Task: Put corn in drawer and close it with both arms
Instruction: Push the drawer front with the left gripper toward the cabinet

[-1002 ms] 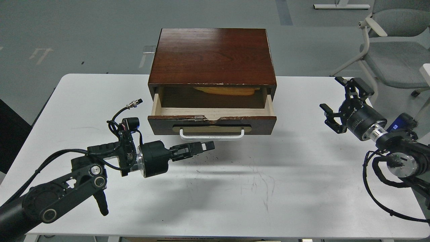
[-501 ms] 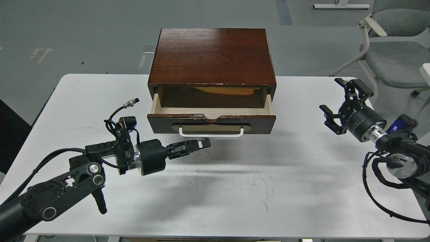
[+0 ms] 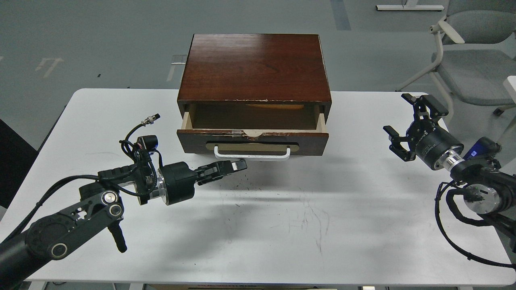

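The drawer (image 3: pixel 253 141) of the dark wood box (image 3: pixel 254 64) stands partly open, showing its pale wood rim and white bar handle (image 3: pixel 252 155). A thin yellow strip of the corn (image 3: pixel 275 106) shows at the back of the drawer, mostly hidden under the box top. My left gripper (image 3: pixel 238 164) is shut and empty, its tip just below the left part of the handle, at the drawer front. My right gripper (image 3: pixel 404 122) is open and empty, held above the table far to the right of the box.
The box sits at the back middle of the white table (image 3: pixel 121 112). A grey chair (image 3: pixel 471 60) stands behind the table's right corner. A dark edge of something shows at the far left.
The drawer has slid further into the box, so less of the corn and the inside shows. My left gripper has moved forward and left with it. The right arm has hardly moved.
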